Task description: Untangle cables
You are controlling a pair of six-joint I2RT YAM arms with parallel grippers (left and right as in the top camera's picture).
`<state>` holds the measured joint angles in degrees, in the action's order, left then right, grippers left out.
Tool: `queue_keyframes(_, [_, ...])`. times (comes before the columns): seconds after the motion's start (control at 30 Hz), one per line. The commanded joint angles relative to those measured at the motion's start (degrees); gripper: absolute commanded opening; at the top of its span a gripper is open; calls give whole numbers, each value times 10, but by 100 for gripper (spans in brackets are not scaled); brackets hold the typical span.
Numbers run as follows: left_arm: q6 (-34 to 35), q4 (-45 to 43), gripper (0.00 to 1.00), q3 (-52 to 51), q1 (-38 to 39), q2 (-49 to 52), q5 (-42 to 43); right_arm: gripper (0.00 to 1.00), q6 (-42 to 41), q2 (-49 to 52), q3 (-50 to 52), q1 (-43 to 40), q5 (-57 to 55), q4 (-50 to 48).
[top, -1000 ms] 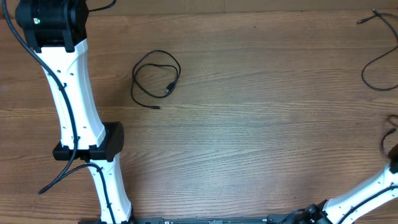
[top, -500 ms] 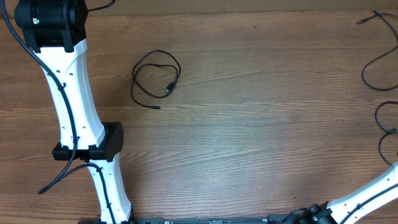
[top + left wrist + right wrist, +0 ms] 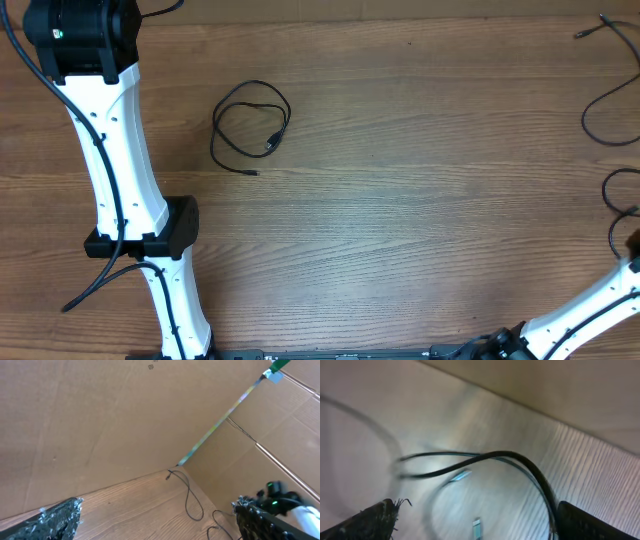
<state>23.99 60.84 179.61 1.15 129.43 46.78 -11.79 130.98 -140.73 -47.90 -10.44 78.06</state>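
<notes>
Right wrist view: with right gripper [image 3: 477,516] spread wide over thin black looped cable [image 3: 500,453], left gripper [image 3: 159,516] likewise apart, empty; risks snagging loop on lifting, retangling strands.

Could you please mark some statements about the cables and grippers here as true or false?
1. A looped cable lies on the table near the left arm. True.
2. The left gripper grips a cable. False: its fingers stand wide apart with nothing between them.
3. The right gripper is open. True.
4. All cables are bunched in one tangle. False: the looped cable lies far from the strands at the table's right edge.
</notes>
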Motion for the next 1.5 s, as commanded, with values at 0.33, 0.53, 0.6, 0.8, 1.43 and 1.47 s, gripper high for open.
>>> queue_keyframes(0.33, [-76, -2, 99, 4, -1, -16, -10, 100, 3, -300, -8, 219, 129, -77])
queue_keyframes(0.53, [-77, -2, 100, 4, -19, -16, -25, 100, 3, -273, -7, 303, 254, -78])
queue_keyframes(0.6, [-77, -2, 100, 4, -28, -16, -24, 100, 4, -253, -7, 332, 256, -74])
queue_keyframes(0.8, [-67, 17, 100, 4, -59, -16, -42, 100, 30, -163, -7, 429, 260, -47])
queue_keyframes(1.43, [-73, 309, 100, 4, -196, -22, -234, 100, 34, 57, -7, 727, 425, -38])
queue_keyframes(1.47, [-81, 311, 100, 4, -199, -22, -235, 100, 34, 66, -6, 749, 404, -37])
